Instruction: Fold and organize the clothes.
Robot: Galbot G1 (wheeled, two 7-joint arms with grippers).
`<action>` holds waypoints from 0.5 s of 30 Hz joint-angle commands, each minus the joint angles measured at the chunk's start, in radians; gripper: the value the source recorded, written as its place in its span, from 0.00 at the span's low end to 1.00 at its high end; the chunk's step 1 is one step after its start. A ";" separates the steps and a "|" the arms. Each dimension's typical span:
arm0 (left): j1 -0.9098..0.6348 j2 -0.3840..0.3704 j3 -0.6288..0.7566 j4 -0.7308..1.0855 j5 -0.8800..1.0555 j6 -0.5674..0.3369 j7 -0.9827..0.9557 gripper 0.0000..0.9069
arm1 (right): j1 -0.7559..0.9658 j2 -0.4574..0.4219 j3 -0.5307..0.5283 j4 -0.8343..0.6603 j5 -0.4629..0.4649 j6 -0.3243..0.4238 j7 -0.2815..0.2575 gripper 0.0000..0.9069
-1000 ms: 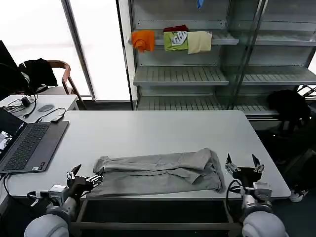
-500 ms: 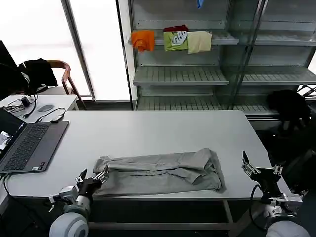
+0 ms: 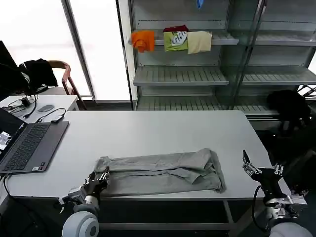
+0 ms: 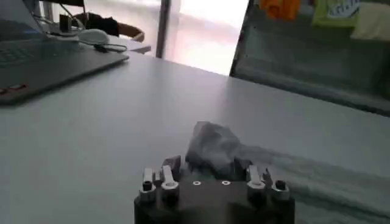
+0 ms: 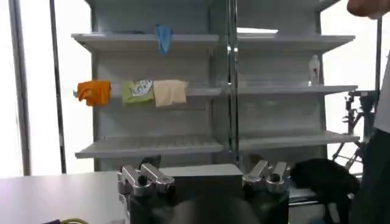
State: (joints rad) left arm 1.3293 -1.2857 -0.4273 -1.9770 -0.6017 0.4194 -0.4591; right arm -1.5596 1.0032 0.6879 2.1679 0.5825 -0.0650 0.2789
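I saw the left gripper [image 3: 100,178] low at the near edge of the worktop [image 3: 148,136], its fingers pressed onto the left end of the grey shirt [image 3: 160,173]. The shirt lay folded lengthwise along the near side of the worktop. The right gripper [image 3: 261,170] stood past the right corner, pointing forward, fingers spread, holding nothing.

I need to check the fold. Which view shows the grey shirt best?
The head view: the whole grey shirt lies folded lengthwise along the table's near edge. The left wrist view shows one bunched end at the left gripper; the right wrist view faces the shelves.
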 commanded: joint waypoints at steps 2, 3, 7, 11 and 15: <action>-0.001 -0.027 0.026 0.015 0.003 0.008 -0.011 0.00 | 0.000 0.002 0.006 -0.003 0.005 0.013 -0.015 1.00; -0.003 -0.027 0.030 0.009 0.003 0.007 -0.015 0.00 | 0.001 0.003 0.005 -0.003 0.003 0.013 -0.014 1.00; -0.022 -0.021 0.038 -0.001 0.008 0.006 -0.022 0.00 | 0.007 0.006 -0.003 -0.007 0.001 0.013 -0.011 1.00; -0.040 -0.010 0.038 -0.006 0.001 0.002 -0.027 0.00 | 0.013 0.011 -0.009 -0.007 -0.005 0.012 -0.008 1.00; -0.071 0.012 0.017 -0.064 -0.060 0.020 -0.060 0.00 | 0.016 0.013 -0.012 -0.004 -0.008 0.009 -0.008 1.00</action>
State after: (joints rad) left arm 1.2915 -1.2847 -0.4016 -1.9928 -0.6155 0.4321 -0.4928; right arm -1.5429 1.0152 0.6745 2.1640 0.5742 -0.0593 0.2737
